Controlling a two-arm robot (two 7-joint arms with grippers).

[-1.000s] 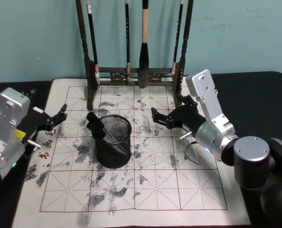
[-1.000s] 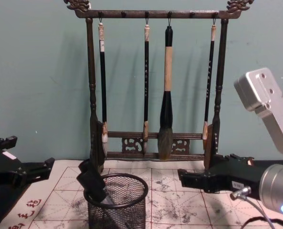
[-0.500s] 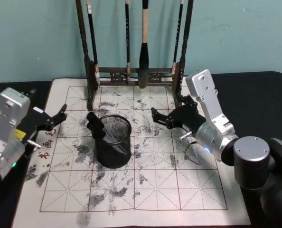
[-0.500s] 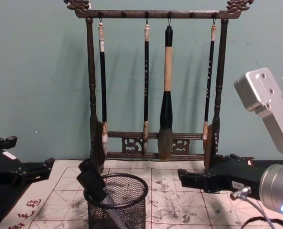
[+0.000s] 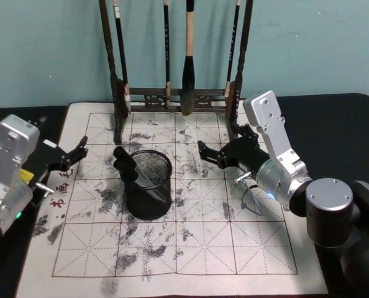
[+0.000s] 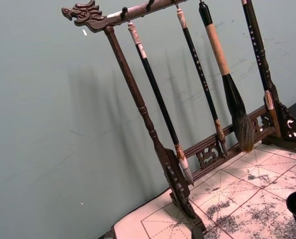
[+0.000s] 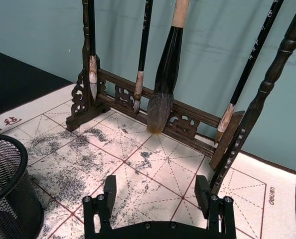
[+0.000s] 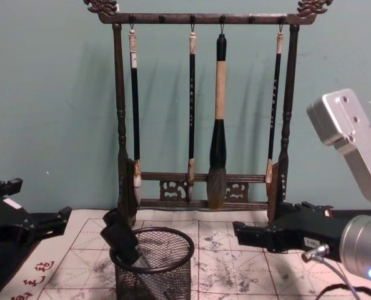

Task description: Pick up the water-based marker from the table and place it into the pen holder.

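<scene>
The water-based marker [image 5: 126, 163], a black stick, stands tilted inside the pen holder [image 5: 148, 200], its top end leaning over the left rim. From the chest view the marker [image 8: 122, 238] pokes above the mesh cup [image 8: 154, 278]. My right gripper [image 5: 204, 154] hovers open and empty over the mat, right of the holder; its two fingers [image 7: 109, 188] stand wide apart in the right wrist view. My left gripper [image 5: 80, 154] rests open and empty at the mat's left edge.
A tall dark wooden brush rack [image 5: 178, 96] with several hanging brushes stands at the back of the white grid mat [image 5: 234, 248]. Black tabletop [image 5: 333, 124] surrounds the mat. The mat's front half holds only ink stains.
</scene>
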